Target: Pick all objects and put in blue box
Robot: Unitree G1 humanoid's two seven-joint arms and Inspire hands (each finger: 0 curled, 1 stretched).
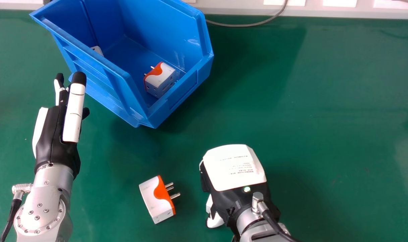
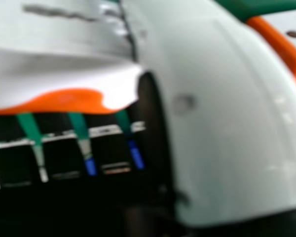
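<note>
Head view: green table (image 1: 311, 101), blue box (image 1: 197, 79) at upper L, one adapter (image 1: 161, 74) & another white item in it. L hand (image 1: 54, 131) beside box, fingers straight, close tog. R hand (image 1: 235, 168) lower ctr; in R hand view its fingers & thumb seem to pinch a white/orange plug (image 2: 69, 101); can't tell if lifted. Prob. light, stiff, slick plastic: grip flat sides, clear of pins. Loose plug (image 1: 153, 200) on table btwn hands, metal prongs (image 1: 175, 195) twd R hand.
</note>
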